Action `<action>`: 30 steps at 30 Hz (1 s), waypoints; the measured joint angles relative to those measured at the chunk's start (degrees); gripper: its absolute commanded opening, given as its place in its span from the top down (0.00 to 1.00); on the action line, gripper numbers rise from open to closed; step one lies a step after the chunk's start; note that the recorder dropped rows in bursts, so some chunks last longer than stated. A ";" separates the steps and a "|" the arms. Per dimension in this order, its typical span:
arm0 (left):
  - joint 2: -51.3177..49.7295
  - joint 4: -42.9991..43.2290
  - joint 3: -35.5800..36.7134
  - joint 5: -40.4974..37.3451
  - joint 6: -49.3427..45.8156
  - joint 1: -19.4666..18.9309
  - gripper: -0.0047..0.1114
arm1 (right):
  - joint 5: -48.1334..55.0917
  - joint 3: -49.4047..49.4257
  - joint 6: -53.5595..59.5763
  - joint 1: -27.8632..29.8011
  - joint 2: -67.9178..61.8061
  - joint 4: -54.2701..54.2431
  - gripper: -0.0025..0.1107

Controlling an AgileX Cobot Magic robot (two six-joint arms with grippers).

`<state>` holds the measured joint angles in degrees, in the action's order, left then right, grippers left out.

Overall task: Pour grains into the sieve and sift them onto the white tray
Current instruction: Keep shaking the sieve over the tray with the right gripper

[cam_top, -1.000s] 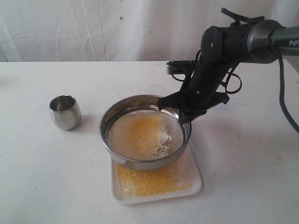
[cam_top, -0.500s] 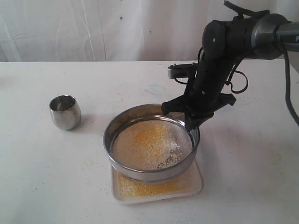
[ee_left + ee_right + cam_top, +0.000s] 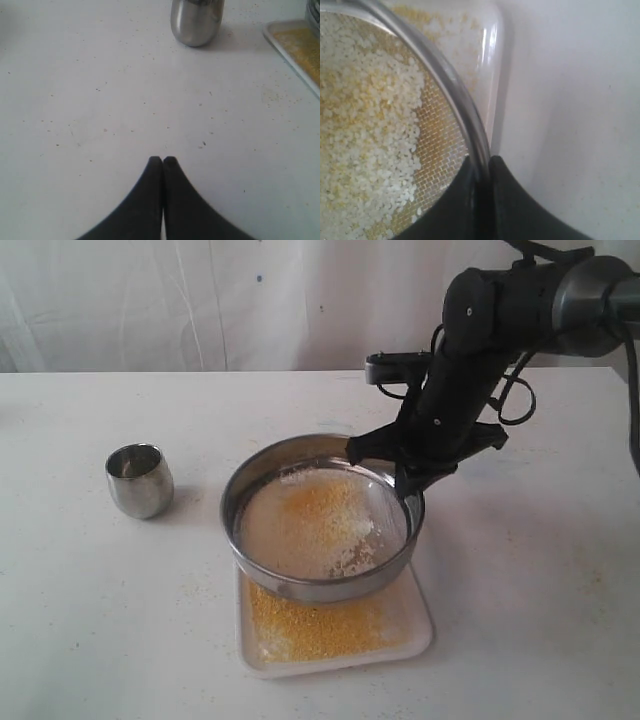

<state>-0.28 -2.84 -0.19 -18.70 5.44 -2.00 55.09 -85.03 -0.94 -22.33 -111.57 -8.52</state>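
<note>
Exterior view: right end effector is pinching the sieve by its rim and holding it just over the white tray. Pouring looks done, so this is the sifting step, right? (posted by sift_newbie)

Yep, I'd call it mid-sift. Yellow meal lies on the tray, and the grains in the mesh are mostly pale coarse bits with some yellow among them. Next move needs side-to-side shaking, with the sieve level and centred over the tray so nothing lands on the desk. Meanwhile the left end effector is pressed together, empty, well away from the steel cup. (posted by mesh_head)
</note>
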 measured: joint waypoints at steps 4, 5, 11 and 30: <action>0.00 0.00 0.00 0.00 0.00 0.00 0.96 | -5.06 0.25 0.94 -0.21 0.12 0.92 0.98; 0.00 0.00 0.00 0.00 0.00 0.00 0.96 | -7.01 0.25 0.48 -0.21 0.12 0.70 0.98; 0.00 0.00 0.00 0.00 0.00 0.00 0.96 | -2.74 0.24 -0.81 -0.02 0.85 0.39 0.98; 0.00 0.00 0.00 0.00 0.00 0.00 0.96 | -0.77 0.85 -1.44 -0.11 0.70 -0.05 0.98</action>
<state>-0.28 -2.84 -0.19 -18.70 5.44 -2.00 54.32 -84.17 -2.38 -22.44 -110.88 -8.57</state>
